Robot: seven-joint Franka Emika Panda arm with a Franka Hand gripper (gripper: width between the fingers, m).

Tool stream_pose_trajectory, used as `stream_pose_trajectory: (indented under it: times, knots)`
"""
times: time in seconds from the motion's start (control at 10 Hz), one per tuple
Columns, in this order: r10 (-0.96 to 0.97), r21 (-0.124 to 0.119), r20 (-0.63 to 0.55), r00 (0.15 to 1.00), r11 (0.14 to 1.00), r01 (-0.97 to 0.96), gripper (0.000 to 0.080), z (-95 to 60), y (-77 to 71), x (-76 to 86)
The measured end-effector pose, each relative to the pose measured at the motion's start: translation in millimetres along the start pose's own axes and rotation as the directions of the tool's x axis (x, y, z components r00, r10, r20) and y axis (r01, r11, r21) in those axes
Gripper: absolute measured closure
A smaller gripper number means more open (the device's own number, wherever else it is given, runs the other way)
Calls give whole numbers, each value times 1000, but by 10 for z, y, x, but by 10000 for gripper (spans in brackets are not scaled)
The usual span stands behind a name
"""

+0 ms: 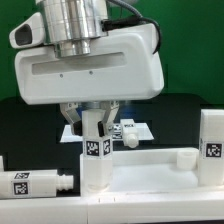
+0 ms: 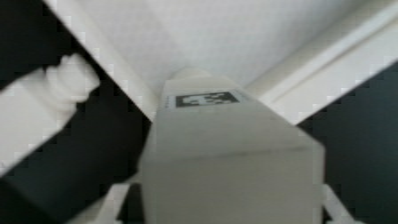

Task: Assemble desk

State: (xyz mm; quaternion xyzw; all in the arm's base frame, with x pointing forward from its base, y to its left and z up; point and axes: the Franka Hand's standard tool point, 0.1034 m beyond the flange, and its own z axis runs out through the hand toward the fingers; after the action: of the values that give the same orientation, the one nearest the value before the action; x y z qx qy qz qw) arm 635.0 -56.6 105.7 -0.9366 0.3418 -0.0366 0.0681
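The claw [image 1: 96,126] is clenched on an upright leg [image 1: 95,165], keeping it vertical at a corner of the desk panel [image 1: 150,162], probably to seat it there. Both sit toward the edge of the tabletop [image 1: 18,140] nearest the exterior camera, and a spare leg [image 1: 35,183] lies alongside.

The upright leg [image 1: 96,165] is smooth white plastic with a matt finish, and its tag [image 1: 96,147] looks like a flat printed label (paper or film, hard to tell). The tabletop [image 1: 150,163] is the same dull white plastic. The gripper [image 1: 96,125] has a smooth, slightly glossy white casing below a brushed, shiny metal flange [image 1: 75,22]. The table [image 1: 12,130] looks matt black.
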Motion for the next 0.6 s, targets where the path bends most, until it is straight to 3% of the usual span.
stream_pose_trajectory:
  times: [0.1,0.2,0.4,0.6]
  knots:
    - [204,-3,0,979,979,-204,508,4,14,20]
    - [439,-13,13,898,898,-439,508,11,15,-7]
    - [792,-1,64,607,609,-794,509,25,22,-8]
    - [832,-12,65,550,552,-834,509,23,-18,-42]
